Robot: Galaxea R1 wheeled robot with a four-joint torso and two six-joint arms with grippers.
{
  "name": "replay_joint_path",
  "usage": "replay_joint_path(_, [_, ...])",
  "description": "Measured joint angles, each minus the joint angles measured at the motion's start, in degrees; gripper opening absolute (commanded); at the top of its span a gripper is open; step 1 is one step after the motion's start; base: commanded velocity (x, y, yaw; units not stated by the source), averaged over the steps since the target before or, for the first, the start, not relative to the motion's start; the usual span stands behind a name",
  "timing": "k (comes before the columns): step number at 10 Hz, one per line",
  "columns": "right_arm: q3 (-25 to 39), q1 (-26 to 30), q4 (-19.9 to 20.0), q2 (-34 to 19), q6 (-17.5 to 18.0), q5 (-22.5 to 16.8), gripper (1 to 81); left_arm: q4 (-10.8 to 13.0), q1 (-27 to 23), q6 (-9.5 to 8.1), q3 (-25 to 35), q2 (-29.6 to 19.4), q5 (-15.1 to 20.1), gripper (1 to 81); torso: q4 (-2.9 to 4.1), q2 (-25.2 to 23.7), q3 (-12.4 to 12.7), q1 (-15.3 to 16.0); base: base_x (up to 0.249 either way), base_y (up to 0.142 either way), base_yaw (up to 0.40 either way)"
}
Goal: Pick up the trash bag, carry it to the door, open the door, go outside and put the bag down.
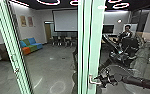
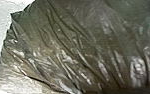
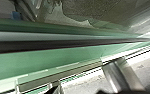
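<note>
Room: 1 person | 1 trash bag | 1 lever handle | right end effector at it; opening, hold unclear

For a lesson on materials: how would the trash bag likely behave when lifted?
The bag would probably be floppy, sagging rather than holding its shape, since it is creased all over. Its glossy film could feel slippery and might tear on something sharp. Its weight I can't judge.

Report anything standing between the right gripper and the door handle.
Nothing visible stands between them. In the head view, the right gripper is right beside the door handle on the pale green upright; whether they touch is unclear.
</note>
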Motion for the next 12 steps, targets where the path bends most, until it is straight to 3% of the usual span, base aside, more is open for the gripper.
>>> replay_joint_path(8, [0.95,-3.83,0.28,-0.85,0.26,4.47,81.1,0.0,0.0,0.0,0.0,0.04,0.0,1.0,0.0,0.0,0.0,0.02,0.0,0.0,0.0])
replay_joint_path(12, [1.6,-6.86,0.39,-0.88,0.3,12.18,81.1,0.02,0.0,0.0,0.0,0.2,0.0,1.0,0.0,-0.02,0.02,0.0,0.0,0.0,0.0])
